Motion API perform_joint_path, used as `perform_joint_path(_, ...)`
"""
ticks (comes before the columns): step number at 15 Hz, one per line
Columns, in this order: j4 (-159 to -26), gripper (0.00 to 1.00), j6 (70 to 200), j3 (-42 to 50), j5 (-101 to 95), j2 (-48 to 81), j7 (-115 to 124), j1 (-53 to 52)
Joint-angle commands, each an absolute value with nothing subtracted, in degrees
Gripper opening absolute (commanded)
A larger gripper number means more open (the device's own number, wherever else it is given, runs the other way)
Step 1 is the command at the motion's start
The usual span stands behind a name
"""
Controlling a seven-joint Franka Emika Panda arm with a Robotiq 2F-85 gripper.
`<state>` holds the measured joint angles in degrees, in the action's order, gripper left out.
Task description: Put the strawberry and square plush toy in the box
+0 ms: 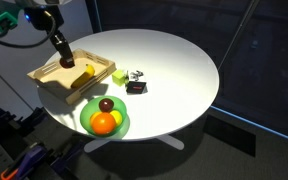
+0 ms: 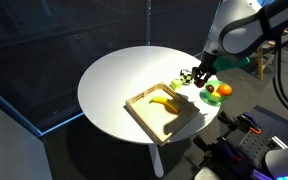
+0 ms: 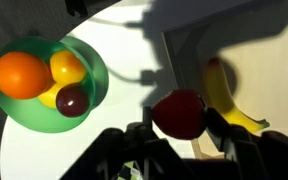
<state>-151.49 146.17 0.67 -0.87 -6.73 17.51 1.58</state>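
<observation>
The strawberry point(image 3: 179, 112) is gripped between the half-closed jaws, over the rim of the box point(image 2: 139, 118) on the bowl point(image 3: 94, 95) side. It should be carried inward, clear of the banana point(image 3: 229, 95), and lowered before release. The grip is shown in all three views. The square plush toy point(image 1: 136, 87), mid-bench, is shown in an exterior view and partly in the wrist view.

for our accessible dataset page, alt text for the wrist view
The end effector grips a red strawberry above a white table. At left, a green bowl holds an orange, two yellow fruits and a maroon fruit; at right, a banana lies in a wooden box.
</observation>
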Motion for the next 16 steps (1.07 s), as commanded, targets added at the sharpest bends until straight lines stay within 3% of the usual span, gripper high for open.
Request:
perform_joint_path(1,-151.38,0.56,145.79,0.27,-0.57,-6.83,17.13,1.84)
perform_joint_path(10,-151.36,0.56,145.60,0.20,-0.53,-7.09,16.76,1.81)
perform_joint_path(11,-151.36,0.31,145.60,0.20,-0.53,-7.09,16.74,1.81)
perform_joint_path(16,-150.48,0.31,145.66,-1.55,-1.29,-6.21,17.74,0.79)
